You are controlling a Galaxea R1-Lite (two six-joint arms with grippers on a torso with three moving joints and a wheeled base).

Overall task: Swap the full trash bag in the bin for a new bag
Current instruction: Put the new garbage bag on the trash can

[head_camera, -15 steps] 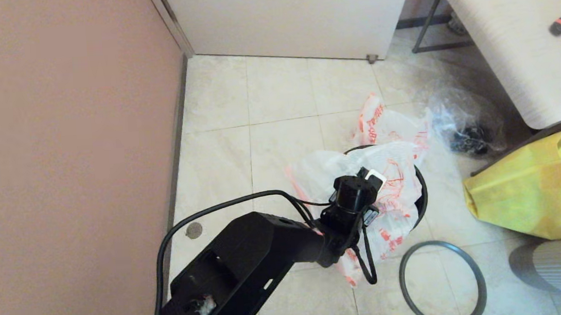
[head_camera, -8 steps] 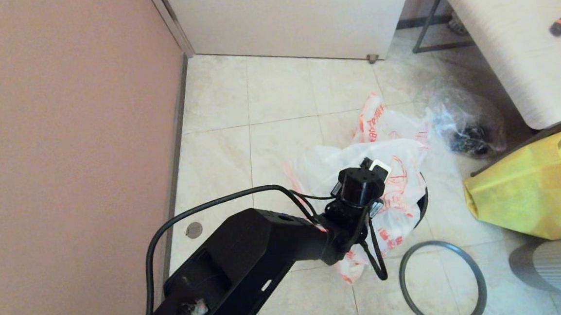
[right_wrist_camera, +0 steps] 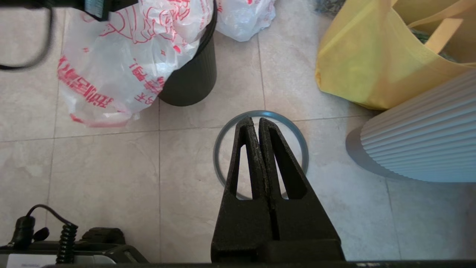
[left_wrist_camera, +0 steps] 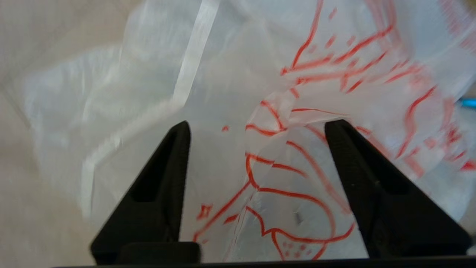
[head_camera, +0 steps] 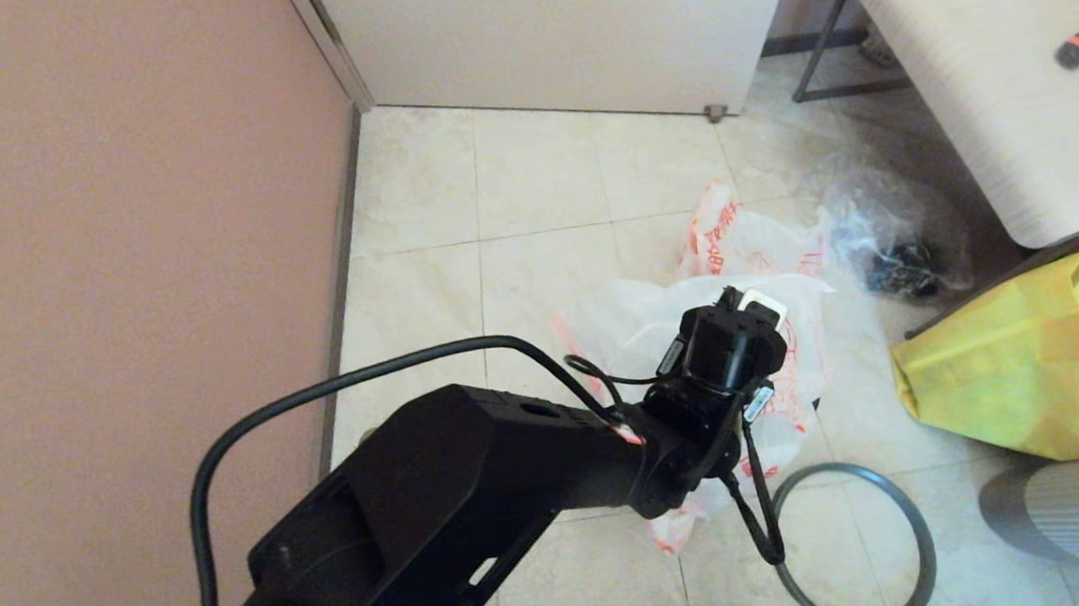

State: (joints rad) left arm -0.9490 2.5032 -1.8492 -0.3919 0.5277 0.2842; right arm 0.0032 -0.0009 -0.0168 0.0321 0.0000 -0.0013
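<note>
The new bag (head_camera: 616, 326), limp and white with orange-red print, lies draped over the black bin (right_wrist_camera: 193, 74), one side hanging to the floor. In the head view my left arm hides the bin almost entirely. My left gripper (left_wrist_camera: 259, 124) hovers open just above the new bag (left_wrist_camera: 297, 74), with its jaws wide apart and nothing between them. The full trash bag (head_camera: 741, 234) sits on the floor behind the bin. The dark-grey hoop (head_camera: 903, 487) lies flat on the tiles in front of the bin. My right gripper (right_wrist_camera: 254, 121) hangs shut above the hoop (right_wrist_camera: 229, 125).
A clear crinkled bag with dark contents (head_camera: 892, 244) lies right of the full bag. A yellow fabric tote (head_camera: 1021, 367) and a ribbed white object (right_wrist_camera: 420, 130) stand at the right. A pink wall (head_camera: 125, 272) runs along the left, a bench (head_camera: 975, 80) at the back right.
My left arm has risen over the bin. The new bag now covers more of the rim.
</note>
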